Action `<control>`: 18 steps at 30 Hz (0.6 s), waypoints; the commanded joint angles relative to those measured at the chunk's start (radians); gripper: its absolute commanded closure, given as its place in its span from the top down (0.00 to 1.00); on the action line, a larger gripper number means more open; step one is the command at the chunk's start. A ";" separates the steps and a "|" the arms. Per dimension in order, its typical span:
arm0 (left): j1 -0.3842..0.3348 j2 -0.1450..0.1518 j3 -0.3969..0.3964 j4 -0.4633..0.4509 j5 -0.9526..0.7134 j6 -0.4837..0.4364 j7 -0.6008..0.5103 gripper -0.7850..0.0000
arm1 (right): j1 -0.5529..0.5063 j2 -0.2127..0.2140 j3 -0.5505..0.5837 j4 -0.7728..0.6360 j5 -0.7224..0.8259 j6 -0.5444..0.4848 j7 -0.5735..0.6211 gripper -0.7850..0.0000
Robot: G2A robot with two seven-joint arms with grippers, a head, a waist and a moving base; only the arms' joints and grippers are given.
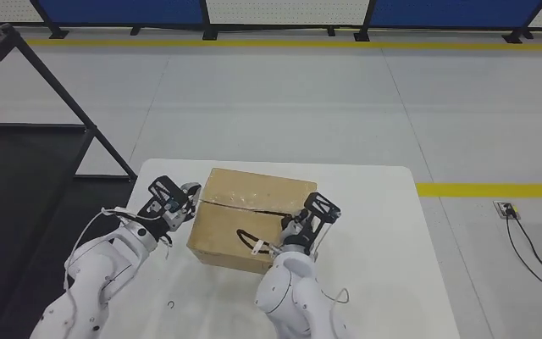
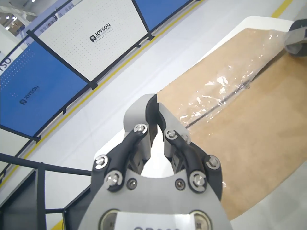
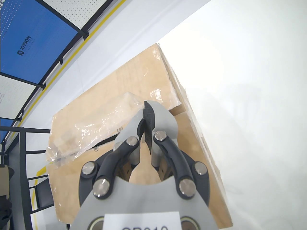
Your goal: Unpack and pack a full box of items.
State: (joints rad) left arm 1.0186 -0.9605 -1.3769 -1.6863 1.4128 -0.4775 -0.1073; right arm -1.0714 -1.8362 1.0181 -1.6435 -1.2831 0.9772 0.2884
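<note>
Two grippers were at the box (image 1: 246,216), both with fingers pressed together.

Box: brown cardboard, flaps down, lying flat on the white table (image 1: 381,254). More bare table showed on the near side of the box than behind it. Clear tape (image 2: 223,92), wrinkled and glossy, ran along the centre seam of the box top and reached its left end.

Left gripper (image 2: 154,113): clenched, pad against pad, nothing seen between the pads. It sat just off the left end of the box, about level with the top edge, with its tips close to where the tape met that end. Contact with the cardboard could not be confirmed.

Right gripper (image 3: 146,116): clenched likewise. It was over the box top, toward the right end and the near side, with its tips at the taped seam. Tape right beside the tips stood crumpled, lifted off the cardboard. Whether any tape was pinched between the pads could not be told.

Surroundings:
- A black metal frame (image 1: 76,144) stood left of the box, past the table edge.
- Blue and white panels (image 1: 118,10) stood well behind the box, across grey floor.
- A yellow floor line (image 1: 478,190) ran right of the box.
</note>
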 commanded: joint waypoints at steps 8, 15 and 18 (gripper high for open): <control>-0.052 -0.005 0.030 0.044 -0.012 -0.079 -0.013 0.00 | -0.041 0.011 -0.023 -0.037 -0.107 -0.007 0.025 0.00; -0.056 -0.005 0.054 0.035 0.025 -0.115 -0.016 0.00 | -0.025 0.008 -0.034 -0.005 -0.178 0.012 0.070 0.00; -0.054 -0.007 0.056 0.031 0.024 -0.100 -0.002 0.00 | -0.010 0.004 -0.036 0.008 -0.191 0.035 0.094 0.00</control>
State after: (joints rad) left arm 0.9636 -0.9669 -1.3210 -1.6532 1.4395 -0.5843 -0.1167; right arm -1.0874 -1.8311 0.9824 -1.6395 -1.4716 1.0027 0.3741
